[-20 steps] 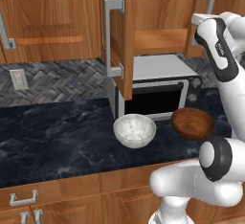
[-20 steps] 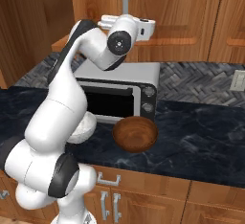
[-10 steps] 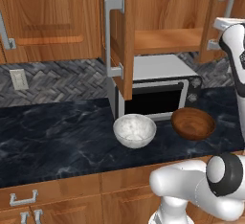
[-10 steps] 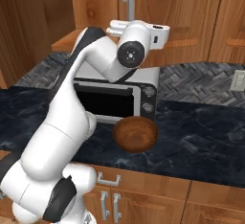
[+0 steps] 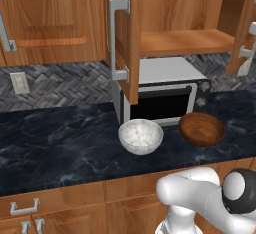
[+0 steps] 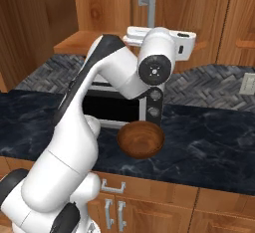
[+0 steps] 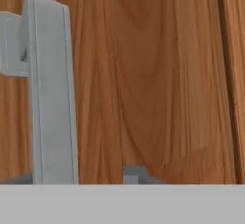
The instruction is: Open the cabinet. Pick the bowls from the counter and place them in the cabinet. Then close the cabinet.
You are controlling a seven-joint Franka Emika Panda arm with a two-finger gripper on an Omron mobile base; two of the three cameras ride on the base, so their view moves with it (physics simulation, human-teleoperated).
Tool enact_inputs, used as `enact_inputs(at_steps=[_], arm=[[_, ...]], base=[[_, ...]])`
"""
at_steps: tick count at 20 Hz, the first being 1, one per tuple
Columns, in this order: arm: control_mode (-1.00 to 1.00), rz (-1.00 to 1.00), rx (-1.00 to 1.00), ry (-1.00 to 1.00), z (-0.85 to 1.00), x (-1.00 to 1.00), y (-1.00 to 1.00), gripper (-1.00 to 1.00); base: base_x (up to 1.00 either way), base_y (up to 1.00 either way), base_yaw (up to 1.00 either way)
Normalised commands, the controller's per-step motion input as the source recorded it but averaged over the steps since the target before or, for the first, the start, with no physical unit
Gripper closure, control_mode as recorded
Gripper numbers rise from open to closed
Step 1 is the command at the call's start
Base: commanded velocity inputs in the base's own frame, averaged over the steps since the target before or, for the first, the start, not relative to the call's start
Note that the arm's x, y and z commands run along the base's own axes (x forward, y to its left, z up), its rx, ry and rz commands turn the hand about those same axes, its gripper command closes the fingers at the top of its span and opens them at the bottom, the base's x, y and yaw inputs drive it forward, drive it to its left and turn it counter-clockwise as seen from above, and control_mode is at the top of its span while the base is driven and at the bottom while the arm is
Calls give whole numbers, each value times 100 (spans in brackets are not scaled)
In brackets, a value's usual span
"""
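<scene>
Pincer opening cannot be told, hand close before cabinet door handle.

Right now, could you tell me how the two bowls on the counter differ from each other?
The speckled bowl is whitish-grey, while the wooden bowl is dark brown. The speckled bowl sits in front of the toaster oven's dark glass door, while the wooden bowl sits nearer the oven's knob end. Both are round, upright, similar in size, and rest on the black counter.
</scene>
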Motion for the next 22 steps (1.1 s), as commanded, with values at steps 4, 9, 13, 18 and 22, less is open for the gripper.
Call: enact_inputs(at_steps=[4, 9, 13, 18, 22], arm=[[-100, 0, 0, 0, 0, -37, -63, 100], [-100, 1, 0, 0, 0, -19, -39, -100], [-100, 0, 0, 0, 0, 3, 1, -100], [-100, -1, 0, -5, 0, -63, -3, -100], [-100, 0, -6, -21, 8, -100, 0, -100]], base=[[0, 0, 0], [0, 0, 0], [0, 0, 0], [0, 0, 0], [0, 0, 0]])
